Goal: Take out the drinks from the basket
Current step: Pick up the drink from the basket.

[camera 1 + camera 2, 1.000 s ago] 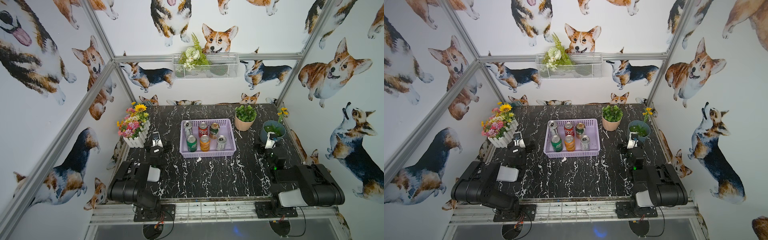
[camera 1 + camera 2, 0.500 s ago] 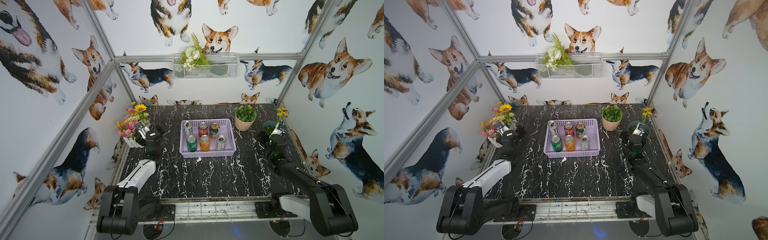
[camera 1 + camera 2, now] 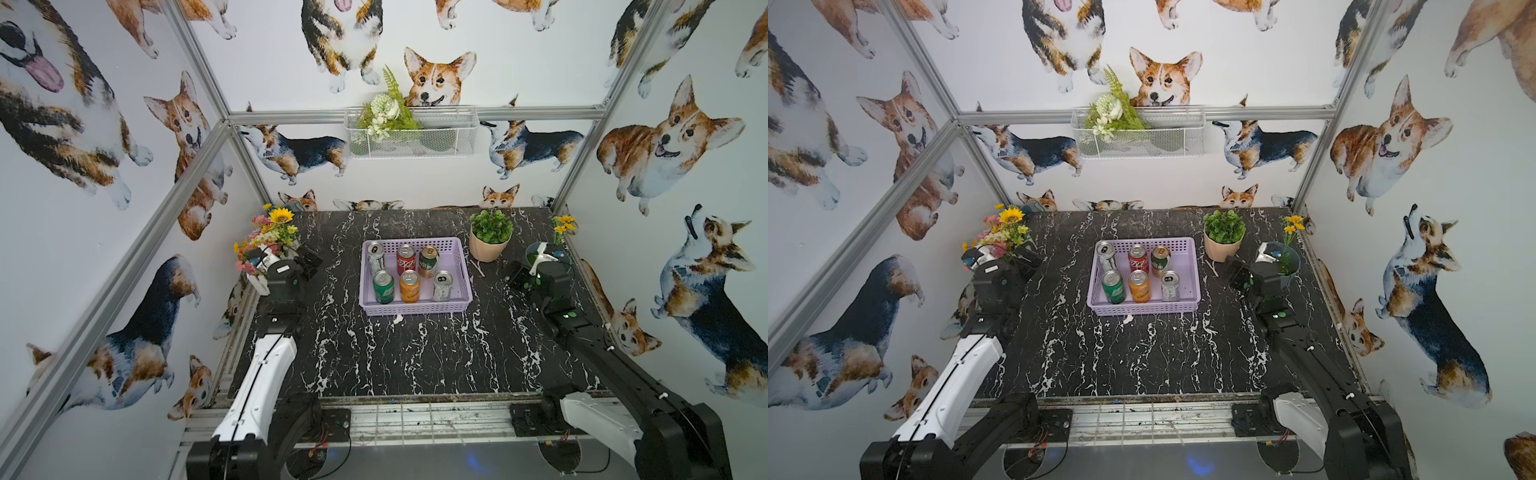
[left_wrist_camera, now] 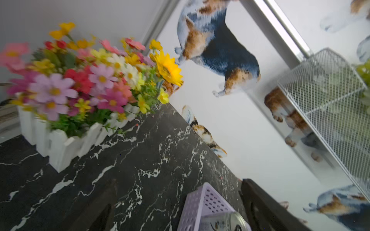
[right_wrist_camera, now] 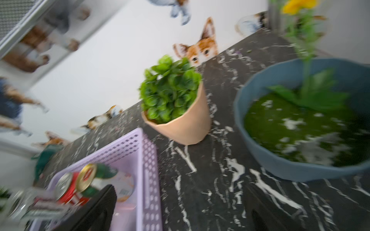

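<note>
The lilac basket [image 3: 413,309] [image 3: 1144,309] sits mid-table with six upright drinks inside: silver-grey [image 3: 375,255], red [image 3: 406,258] and dark-green-and-gold [image 3: 428,261] behind, bright green [image 3: 383,286], orange [image 3: 409,286] and silver-grey [image 3: 442,286] in front. My left gripper [image 3: 309,264] hovers open to the basket's left, apart from it. In the left wrist view the left gripper [image 4: 179,183] frames a basket corner [image 4: 206,202]. My right gripper [image 3: 517,276] hangs open to the basket's right. In the blurred right wrist view the right gripper [image 5: 180,192] spans bare table beside the basket wall [image 5: 148,160].
A white picket flower box [image 3: 270,241] stands just behind the left wrist. A peach pot with a green plant [image 3: 490,237] and a blue-grey planter [image 3: 544,253] crowd the right wrist. A white wire basket [image 3: 411,133] hangs on the back wall.
Both arms have unfolded from the front edge and stretched toward the back. The grippers now flank the basket. The cans have not moved.
</note>
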{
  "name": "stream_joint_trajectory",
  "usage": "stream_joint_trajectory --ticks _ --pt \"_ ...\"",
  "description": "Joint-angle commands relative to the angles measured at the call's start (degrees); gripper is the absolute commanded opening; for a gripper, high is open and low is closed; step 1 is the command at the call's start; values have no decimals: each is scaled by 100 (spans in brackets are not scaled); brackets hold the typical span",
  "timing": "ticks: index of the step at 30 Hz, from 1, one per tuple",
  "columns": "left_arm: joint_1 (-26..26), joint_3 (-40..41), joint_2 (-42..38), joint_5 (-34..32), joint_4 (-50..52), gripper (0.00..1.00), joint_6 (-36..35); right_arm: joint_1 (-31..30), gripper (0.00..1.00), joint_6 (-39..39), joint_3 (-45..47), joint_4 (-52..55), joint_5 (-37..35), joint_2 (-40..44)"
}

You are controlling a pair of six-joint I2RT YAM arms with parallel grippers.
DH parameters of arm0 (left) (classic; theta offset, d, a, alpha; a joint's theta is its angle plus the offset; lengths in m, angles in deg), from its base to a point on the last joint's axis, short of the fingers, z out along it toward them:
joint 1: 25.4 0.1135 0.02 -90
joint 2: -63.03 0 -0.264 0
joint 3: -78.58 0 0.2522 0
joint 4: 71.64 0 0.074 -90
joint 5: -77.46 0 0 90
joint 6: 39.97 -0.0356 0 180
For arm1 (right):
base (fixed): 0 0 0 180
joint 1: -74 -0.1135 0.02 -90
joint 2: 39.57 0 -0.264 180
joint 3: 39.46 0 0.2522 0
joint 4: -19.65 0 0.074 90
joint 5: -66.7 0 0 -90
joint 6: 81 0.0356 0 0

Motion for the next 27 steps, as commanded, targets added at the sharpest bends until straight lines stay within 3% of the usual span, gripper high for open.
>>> stream_joint_trajectory --ticks 1,7,16,27 --pt "-175 -539 380 1116 1377 100 -446 -536 100 -682 -451 675 888 -431" --pt "-726 -639 202 1315 1518 100 -962 -1950 100 -1065 -1177 1027 -105 -1042" --pt "-971 -822 430 1321 1838 100 -1307 -2351 95 -937 -1836 1428 -491 -1897" --pt "-1386 -813 485 935 1910 100 -1474 -2621 83 -817 -1700 752 -780 -2413"
